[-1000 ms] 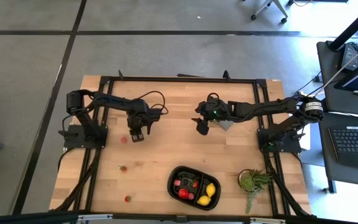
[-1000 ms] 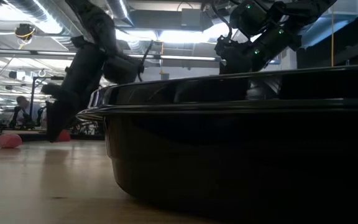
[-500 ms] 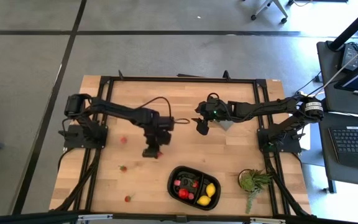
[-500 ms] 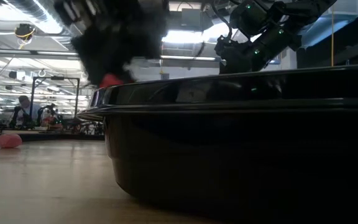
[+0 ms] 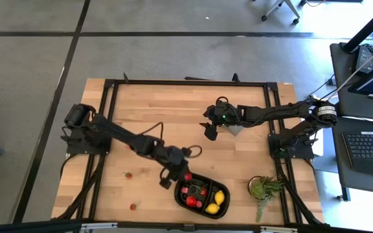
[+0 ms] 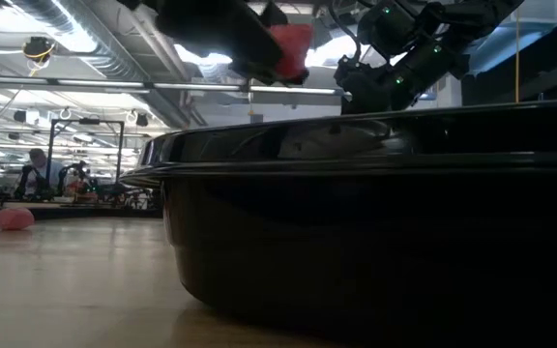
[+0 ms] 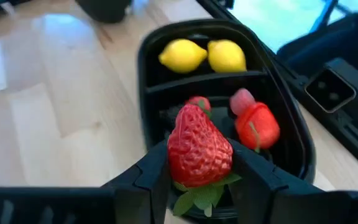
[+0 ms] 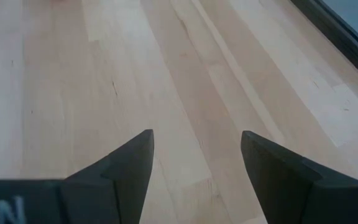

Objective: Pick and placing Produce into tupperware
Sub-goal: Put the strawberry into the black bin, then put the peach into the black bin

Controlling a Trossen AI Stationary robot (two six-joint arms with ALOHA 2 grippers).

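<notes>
My left gripper (image 5: 179, 177) is shut on a red strawberry (image 7: 199, 149) and hangs over the left end of the black tupperware tray (image 5: 177, 192). In the low view the strawberry (image 6: 288, 48) is well above the tray's wall (image 6: 375, 251). The tray (image 7: 143, 62) holds two yellow lemons (image 7: 182, 55) in one compartment and red pieces (image 7: 257, 126) in another. My right gripper (image 5: 210, 132) is open and hovers over bare wood near the table's middle, touching nothing. My left gripper pinches the strawberry's sides (image 7: 174, 155) between its two fingers (image 7: 151, 177). The berry's pointed end faces away from the wrist and its green leaves (image 7: 197, 196) lie back between the fingers. It is lifted clear, over the tray's edge.
Two loose red fruit pieces lie on the wood left of the tray (image 5: 128, 175) and near the front edge (image 5: 133, 206). A grey block (image 5: 236, 129) sits beside my right gripper. A potted green plant (image 5: 264, 189) stands right of the tray.
My left gripper has travelled from the left-middle of the table toward the near right, reaching the tray's left end. It carries the strawberry, which in the low view has risen from near table height to above the tray's rim.
</notes>
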